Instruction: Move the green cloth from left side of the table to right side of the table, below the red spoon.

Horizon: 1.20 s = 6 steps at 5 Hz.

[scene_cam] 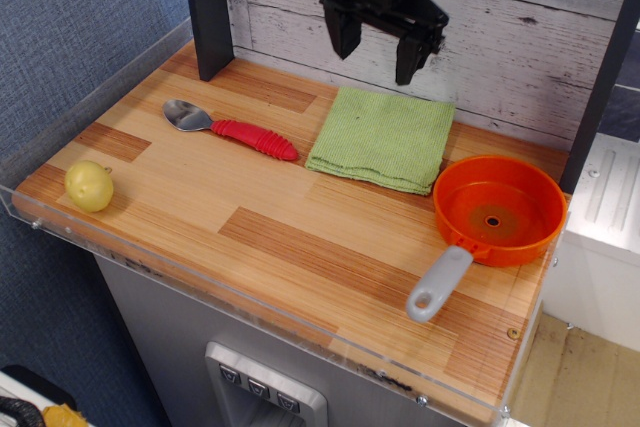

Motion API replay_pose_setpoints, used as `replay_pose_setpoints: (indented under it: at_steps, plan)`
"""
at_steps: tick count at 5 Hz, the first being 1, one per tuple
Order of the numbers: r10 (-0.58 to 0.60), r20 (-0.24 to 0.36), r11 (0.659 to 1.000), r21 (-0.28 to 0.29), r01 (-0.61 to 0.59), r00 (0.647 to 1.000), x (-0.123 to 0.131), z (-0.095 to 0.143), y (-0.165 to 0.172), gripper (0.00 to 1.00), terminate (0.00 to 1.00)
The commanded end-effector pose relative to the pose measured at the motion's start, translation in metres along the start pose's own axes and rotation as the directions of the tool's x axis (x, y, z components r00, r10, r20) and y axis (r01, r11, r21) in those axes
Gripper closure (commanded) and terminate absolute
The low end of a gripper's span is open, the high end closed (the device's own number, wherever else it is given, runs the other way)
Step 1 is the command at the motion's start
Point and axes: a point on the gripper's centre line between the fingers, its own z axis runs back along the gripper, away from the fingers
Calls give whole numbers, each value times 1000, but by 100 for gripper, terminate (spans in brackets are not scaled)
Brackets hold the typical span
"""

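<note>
The green cloth lies flat on the wooden table, towards the back, between the red spoon and an orange pan. The red spoon lies to the cloth's left, its silver bowl pointing left and its ribbed red handle ending next to the cloth's left edge. My black gripper hangs open and empty well above the cloth's back edge, in front of the white plank wall.
An orange pan with a grey handle sits just right of the cloth, touching its corner. A yellow-green fruit sits at the front left. A dark post stands at the back left. Clear acrylic edging runs along the table's rim.
</note>
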Motion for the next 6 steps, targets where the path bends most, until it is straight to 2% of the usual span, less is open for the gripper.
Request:
replay_pose_setpoints:
  at_steps: [1, 3, 5, 6]
  plan:
    - [-48, -24, 997, 55, 50, 999, -7, 45, -9, 0, 0]
    - [-47, -128, 997, 47, 53, 991, -58, 78, -29, 0, 0]
    - [-12, -224, 999, 47, 23, 975, -103, 99, -50, 0, 0]
    - [28, -230, 999, 27, -23, 973, -126, 115, -53, 0, 0]
